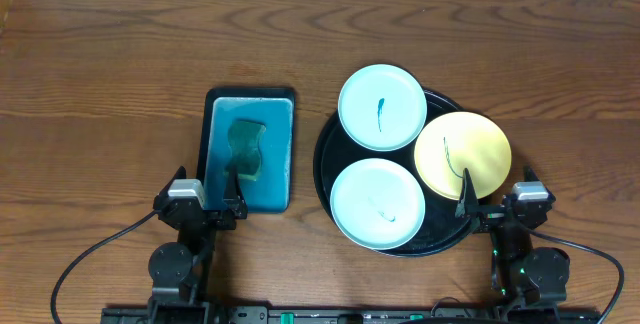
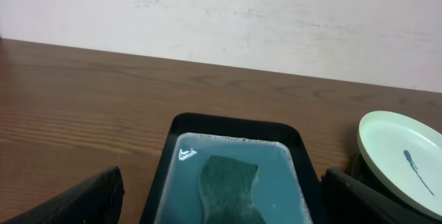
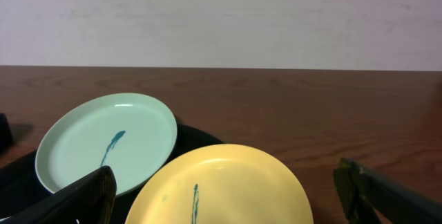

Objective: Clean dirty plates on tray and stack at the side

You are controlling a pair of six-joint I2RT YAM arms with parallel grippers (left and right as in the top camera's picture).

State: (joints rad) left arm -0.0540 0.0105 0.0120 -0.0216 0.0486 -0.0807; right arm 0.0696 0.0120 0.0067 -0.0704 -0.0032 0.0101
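Observation:
The round black tray (image 1: 331, 160) sits right of centre and holds three plates. A pale mint plate (image 1: 382, 107) with a blue squiggle lies at the back, a pale yellow plate (image 1: 463, 155) with a blue line at the right, and a second mint plate (image 1: 378, 203) at the front. My left gripper (image 1: 207, 211) is open and empty at the near end of the teal tray. My right gripper (image 1: 494, 209) is open and empty just in front of the yellow plate (image 3: 221, 186). The back mint plate shows in both wrist views (image 3: 107, 144) (image 2: 404, 162).
A rectangular teal tray (image 1: 280, 144) with a black rim lies left of the black tray and holds a dark green sponge (image 1: 245, 148), seen also in the left wrist view (image 2: 228, 186). Bare wooden table (image 1: 100, 94) surrounds both trays. A pale wall (image 3: 221, 16) stands behind.

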